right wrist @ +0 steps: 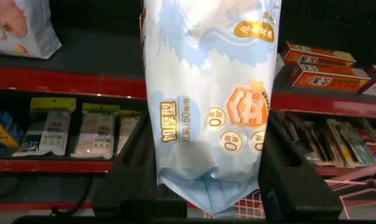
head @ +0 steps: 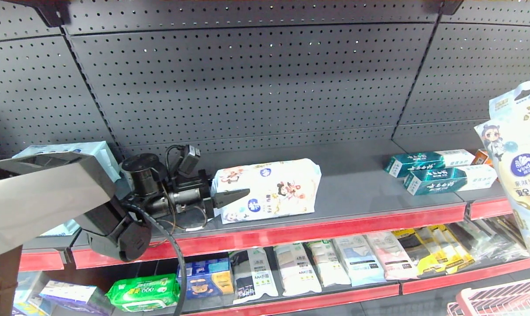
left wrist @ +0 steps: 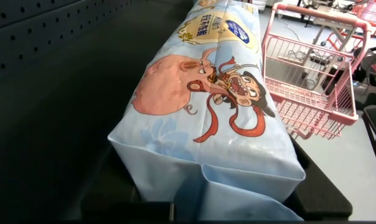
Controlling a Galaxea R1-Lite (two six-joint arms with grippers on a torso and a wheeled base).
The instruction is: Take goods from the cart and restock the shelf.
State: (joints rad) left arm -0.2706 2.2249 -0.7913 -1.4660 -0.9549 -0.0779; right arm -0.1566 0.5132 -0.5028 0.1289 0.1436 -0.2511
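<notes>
Cartoon-print tissue pack [head: 273, 188]: lies flat on the upper shelf [head: 357, 197], left of centre, long axis left-right along the front edge. Left end effector [head: 236, 191] clasps its left end. Step, as judged: placing; next likely calls for release and a leftward retreat. Right end effector [right wrist: 206, 155] grips pale-blue bag [head: 521, 175], upright, far right, above cart [head: 502, 298].

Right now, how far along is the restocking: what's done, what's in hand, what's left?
Done: one white pack lies on the shelf, though the left hand is closed on its end and has not released it. In hand: the right hand holds a blue pack up in the air, off the shelf. Left: set that pack down, then check the cart; what it holds cannot be judged.
</notes>
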